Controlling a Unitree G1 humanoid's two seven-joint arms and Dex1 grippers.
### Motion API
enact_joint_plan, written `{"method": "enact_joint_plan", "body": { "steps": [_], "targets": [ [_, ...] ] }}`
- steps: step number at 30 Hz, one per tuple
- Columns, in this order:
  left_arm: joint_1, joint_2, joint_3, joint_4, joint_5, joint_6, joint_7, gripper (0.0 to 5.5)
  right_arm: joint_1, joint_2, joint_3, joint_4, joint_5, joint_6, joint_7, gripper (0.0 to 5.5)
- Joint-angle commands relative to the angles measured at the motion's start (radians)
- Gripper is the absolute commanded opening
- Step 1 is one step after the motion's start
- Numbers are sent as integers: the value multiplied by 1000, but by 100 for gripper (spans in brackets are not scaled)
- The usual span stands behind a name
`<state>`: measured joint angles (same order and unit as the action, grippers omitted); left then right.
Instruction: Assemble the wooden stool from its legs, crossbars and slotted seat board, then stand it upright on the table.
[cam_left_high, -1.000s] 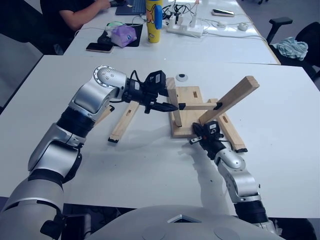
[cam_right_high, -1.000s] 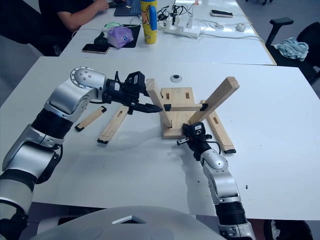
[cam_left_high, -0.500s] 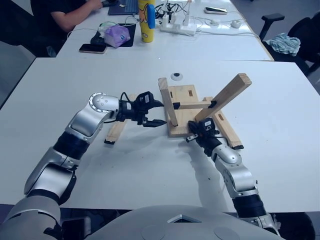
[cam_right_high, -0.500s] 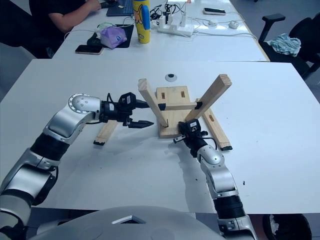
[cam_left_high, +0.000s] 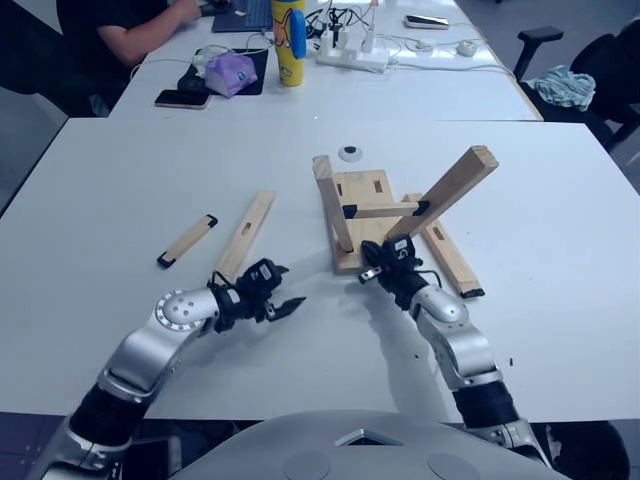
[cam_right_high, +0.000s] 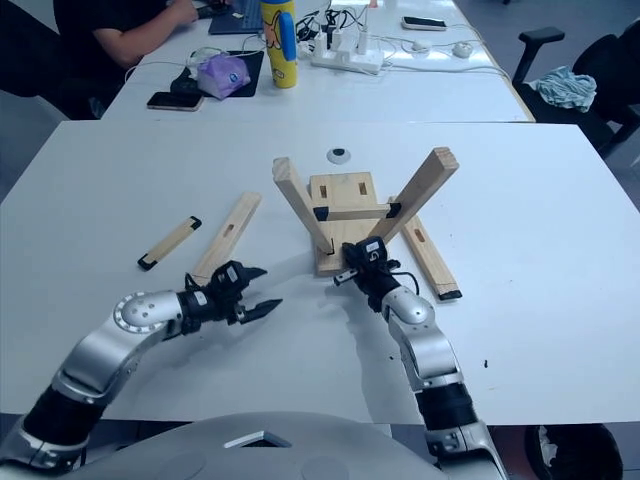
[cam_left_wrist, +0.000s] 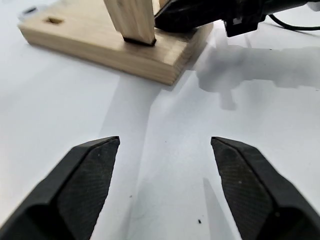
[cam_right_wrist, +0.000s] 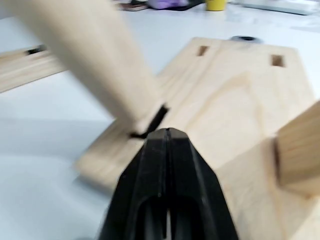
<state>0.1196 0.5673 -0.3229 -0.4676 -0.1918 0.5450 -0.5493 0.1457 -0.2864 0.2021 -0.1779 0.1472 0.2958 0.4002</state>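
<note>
Back comes the left claw (cam_left_high: 284, 288), away from the frame and low over the near surface (cam_left_high: 120, 180), jaws wide apart and gripping nothing. The right claw (cam_right_wrist: 167, 132) is pinched shut, tips at the near edge of the seat board (cam_left_high: 367, 190), which lies flat with an upright leg (cam_left_high: 333, 205) and a leaning leg (cam_left_high: 455, 185) joined by a crossbar (cam_left_high: 385, 210). Third leg next, I'd say: left must take the loose leg (cam_left_high: 247, 233) just ahead and carry it to the far slots. There's room on that side, with only the short bar (cam_left_high: 187, 241) lying beyond.
</note>
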Motion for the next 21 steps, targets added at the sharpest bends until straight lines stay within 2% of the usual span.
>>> {"method": "enact_joint_plan", "body": {
  "steps": [1, 4, 8, 16, 21],
  "targets": [
    [53, -65, 23, -18, 56, -42, 107, 340, 93, -110, -89, -80, 24, -11, 67, 0],
    [91, -140, 32, -38, 64, -83, 174, 340, 83, -152, -161, -38, -22, -50, 31, 0],
    [102, -177, 0, -52, 88, -97, 200, 340, 62, -167, -181, 29, -68, -69, 6, 0],
    [94, -206, -24, -53, 106, -98, 199, 340, 46, -143, -177, 44, -119, -89, -37, 0],
    [79, -233, -8, -56, 115, -113, 222, 340, 11, -121, -117, 87, -163, -71, -35, 0]
  ]
}}
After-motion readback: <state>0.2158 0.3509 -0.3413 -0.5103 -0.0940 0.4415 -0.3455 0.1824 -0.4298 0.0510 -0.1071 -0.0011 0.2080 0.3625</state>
